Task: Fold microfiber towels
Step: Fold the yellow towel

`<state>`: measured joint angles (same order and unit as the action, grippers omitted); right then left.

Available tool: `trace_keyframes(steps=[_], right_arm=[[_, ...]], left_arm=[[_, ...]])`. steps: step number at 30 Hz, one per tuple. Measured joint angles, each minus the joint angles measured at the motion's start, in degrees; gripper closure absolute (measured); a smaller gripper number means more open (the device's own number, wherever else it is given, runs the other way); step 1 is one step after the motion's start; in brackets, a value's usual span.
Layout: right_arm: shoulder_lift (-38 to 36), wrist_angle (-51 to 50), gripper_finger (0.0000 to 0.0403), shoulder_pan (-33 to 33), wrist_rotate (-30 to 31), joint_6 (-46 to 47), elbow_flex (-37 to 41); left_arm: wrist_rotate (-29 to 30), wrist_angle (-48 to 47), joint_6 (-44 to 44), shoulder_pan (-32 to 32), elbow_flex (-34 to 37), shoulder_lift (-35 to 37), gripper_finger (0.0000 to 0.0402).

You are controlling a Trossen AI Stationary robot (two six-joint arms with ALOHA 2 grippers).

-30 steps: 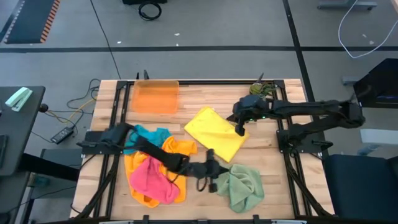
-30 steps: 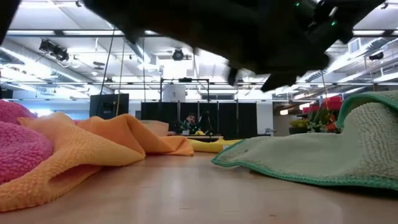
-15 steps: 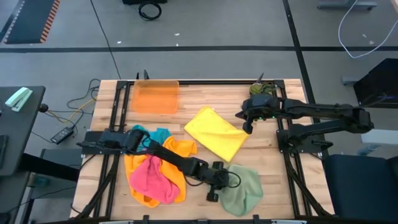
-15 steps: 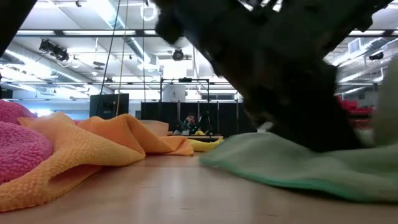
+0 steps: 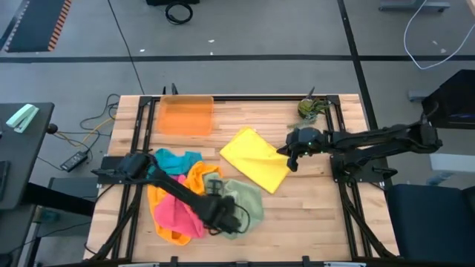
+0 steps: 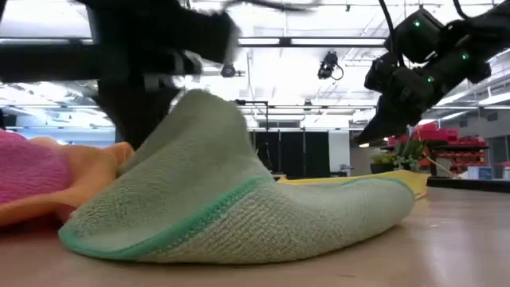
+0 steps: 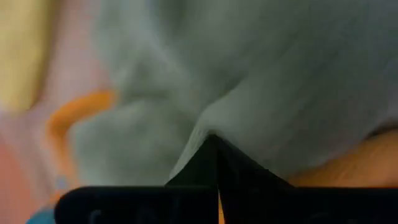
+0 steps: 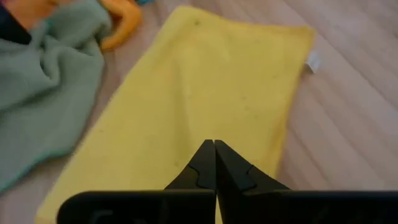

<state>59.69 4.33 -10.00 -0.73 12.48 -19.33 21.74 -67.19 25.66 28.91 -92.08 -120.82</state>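
Towels: yellow towel (image 5: 257, 159) is lying folded at centre frame under the pinched-shut, empty right gripper (image 5: 292, 165), while the left gripper (image 5: 231, 220) is clamping the green towel (image 5: 246, 200) at lower centre; pink (image 5: 172, 211), orange (image 5: 206, 176) and teal (image 5: 175, 162) are sitting unfolded.
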Motion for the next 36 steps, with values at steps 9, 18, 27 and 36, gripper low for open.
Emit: trace_keyframes(steps=[9, 18, 27, 36], right_arm=[[14.0, 8.3, 0.0401, 7.4, 4.5, 3.4, 0.8], [23.6, 9.9, 0.0401, 15.1, 9.9, 18.3, 0.7], [19.1, 6.2, 0.0401, 28.2, 10.7, 28.4, -1.9], [9.1, -9.1, 0.0401, 22.2, 11.9, 8.5, -14.5]], left_arm=[[5.6, 2.1, 16.4, 1.5, 22.9, 20.0, 0.0398], [20.2, 70.9, -1.5, -2.7, 40.0, 26.6, 0.0397], [7.2, 89.9, -5.2, -13.9, 42.4, 14.7, 0.0396], [5.0, 90.3, -6.8, -14.8, 42.0, 15.6, 0.0393]])
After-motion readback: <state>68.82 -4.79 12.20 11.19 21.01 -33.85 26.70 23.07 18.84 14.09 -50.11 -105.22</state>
